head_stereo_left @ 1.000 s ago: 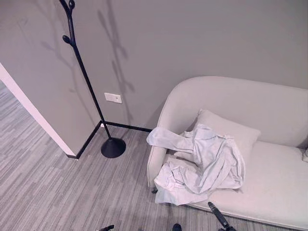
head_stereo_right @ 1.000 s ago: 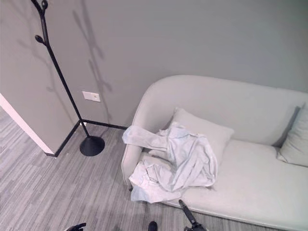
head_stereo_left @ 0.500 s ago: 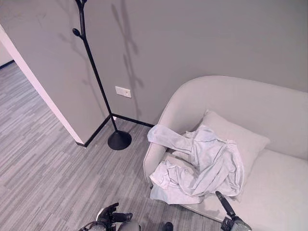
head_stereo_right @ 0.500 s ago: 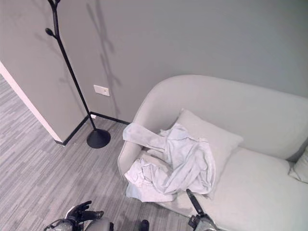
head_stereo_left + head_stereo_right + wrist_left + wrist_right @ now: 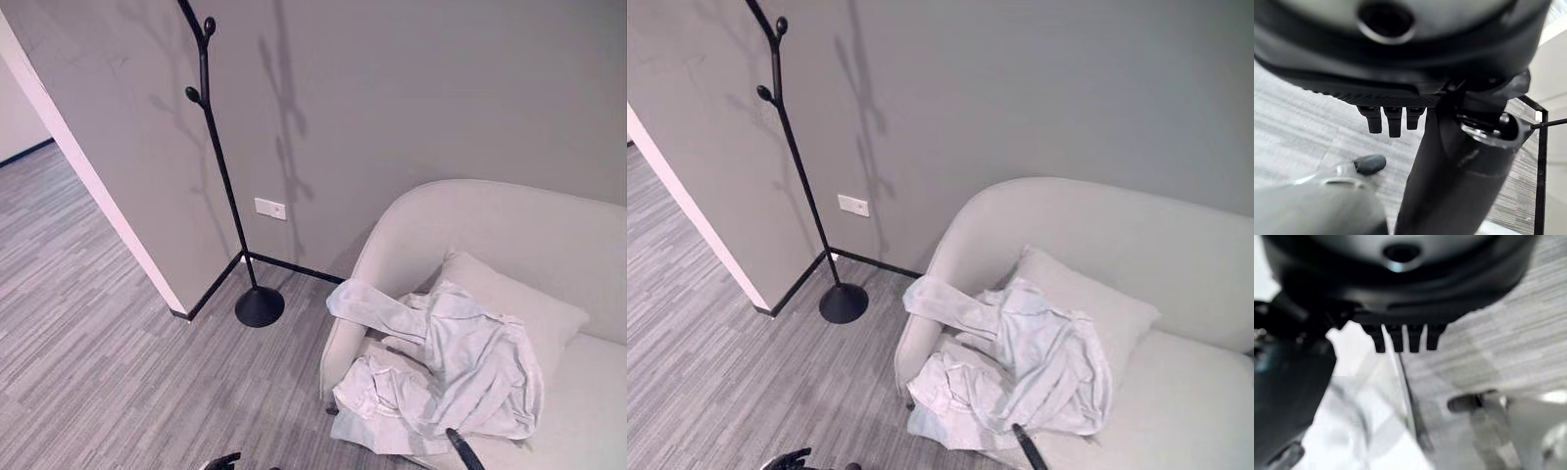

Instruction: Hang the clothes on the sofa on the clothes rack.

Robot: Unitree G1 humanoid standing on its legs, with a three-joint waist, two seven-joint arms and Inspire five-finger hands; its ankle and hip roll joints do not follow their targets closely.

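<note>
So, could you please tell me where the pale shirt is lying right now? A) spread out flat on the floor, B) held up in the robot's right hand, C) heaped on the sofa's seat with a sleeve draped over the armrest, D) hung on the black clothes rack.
C: the shirt lies crumpled on the sofa, one sleeve over the armrest, while the clothes rack stands bare by the wall.

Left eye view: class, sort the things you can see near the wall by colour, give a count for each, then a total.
Black: 1, the clothes rack
White: 2, the clothes and the wall socket
Pale grey: 2, the sofa and its cushion
Total: 5
</note>
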